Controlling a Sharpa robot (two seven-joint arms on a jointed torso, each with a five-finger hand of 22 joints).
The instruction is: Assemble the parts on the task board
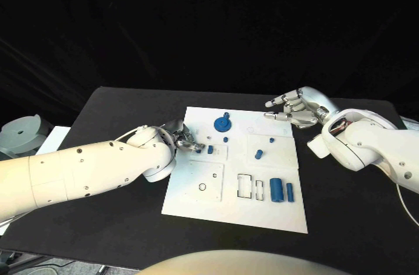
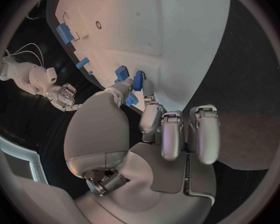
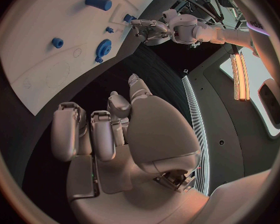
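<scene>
The white task board (image 1: 234,211) lies in the middle of the black table. On it stand a blue gear (image 1: 223,124) at the far end, small blue pegs (image 1: 259,154) near the middle, and two blue cylinders (image 1: 276,189) at the right. My left hand (image 1: 185,139) sits at the board's left edge. Its thumb and a finger pinch a small blue part (image 2: 137,80) above the board. My right hand (image 1: 296,109) hovers off the board's far right corner with nothing in it, its fingers (image 3: 71,129) loosely bent and apart. The gear (image 3: 103,47) lies to the left of that hand.
A grey round object (image 1: 22,135) and a white sheet (image 1: 54,135) lie at the table's left edge. Bare black table (image 1: 105,226) surrounds the board. Outlined slots (image 1: 246,186) and a small hole (image 1: 203,187) mark the board's near half.
</scene>
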